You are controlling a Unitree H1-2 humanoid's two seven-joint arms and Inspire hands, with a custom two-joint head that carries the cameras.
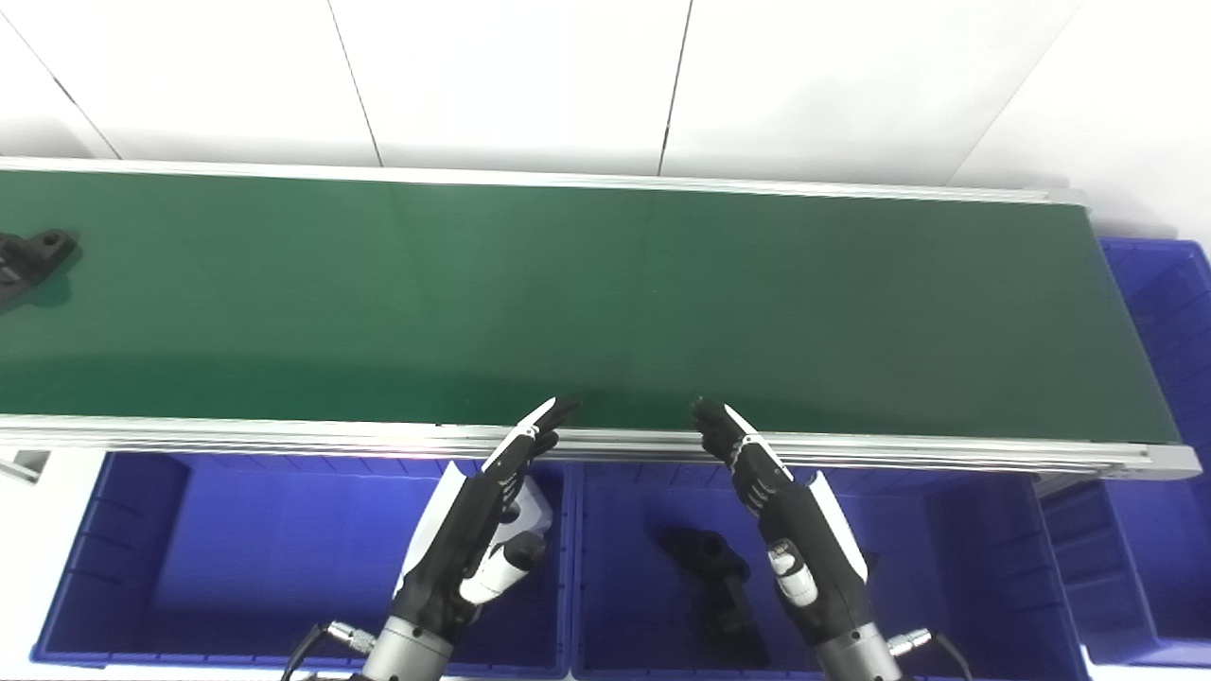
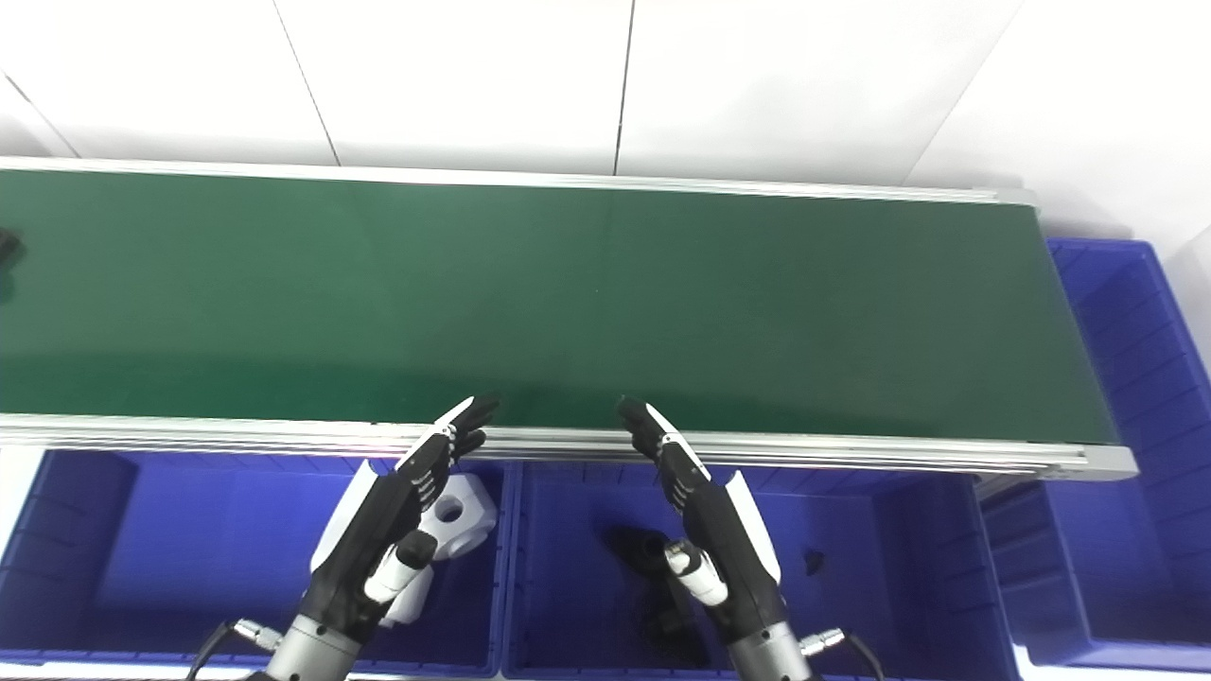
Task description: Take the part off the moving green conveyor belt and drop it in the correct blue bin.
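Note:
A black part (image 1: 28, 260) lies on the green conveyor belt (image 1: 605, 303) at its far left edge; in the right eye view only a sliver shows (image 2: 8, 248). My left hand (image 1: 478, 525) is open and empty, held over the left blue bin (image 1: 189, 558), fingertips reaching the belt's near rail. My right hand (image 1: 790, 530) is open and empty over the middle blue bin (image 1: 956, 549), fingertips at the same rail. Both hands are far from the part.
A white part (image 2: 456, 515) lies in the left bin, partly hidden by my left hand. A black part (image 1: 714, 577) lies in the middle bin. Another blue bin (image 1: 1159, 312) stands past the belt's right end. A white wall is behind the belt.

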